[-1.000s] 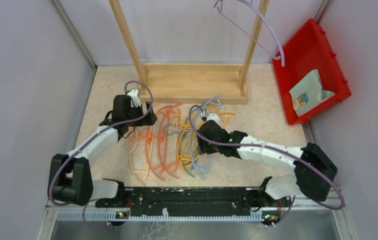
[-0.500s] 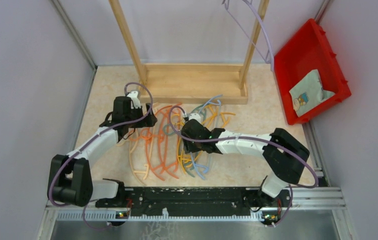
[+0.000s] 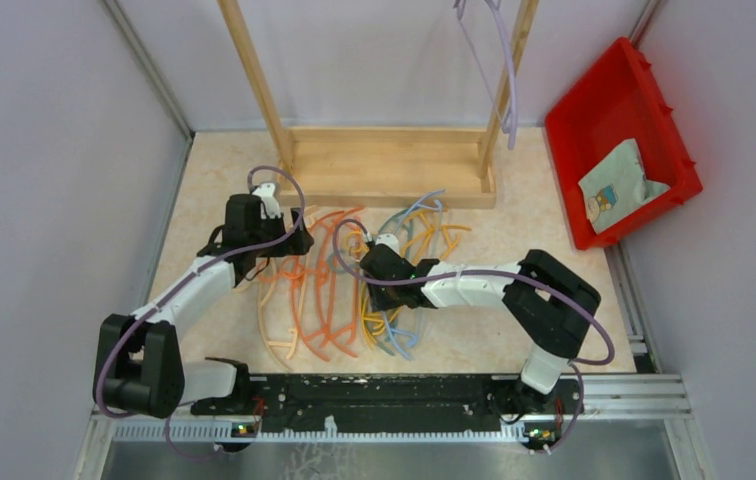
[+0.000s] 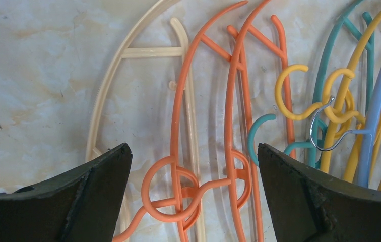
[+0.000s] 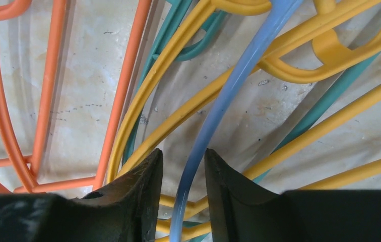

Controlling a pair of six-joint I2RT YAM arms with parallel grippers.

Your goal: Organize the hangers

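The hangers [image 3: 319,300] lie mostly in a tangled pile on the counter [image 3: 534,260], just in front of the rack [image 3: 384,165]; one lavender hanger [image 3: 510,100] hangs at the top of the rack. The right claw [image 5: 182,154] is low over the pile, its jaws only narrowly spread around the bar of the blue hanger [image 5: 239,80] and, as far as I can see, not pressing it. The left claw [image 4: 192,156] is spread wide above the orange hangers [image 4: 229,101] and holds nothing. The main danger, in my judgement, is the tangle. The blue bar passes between yellow [image 5: 173,48] and teal [image 5: 324,106] bars, and its metal hook [image 4: 313,132] lies on top of the yellow hooks. If the right claw closes and lifts, it probably drags several hangers together, or the load pulls the thin, smooth bar out of the jaws. The jaws may also pinch a yellow bar beside the blue one.
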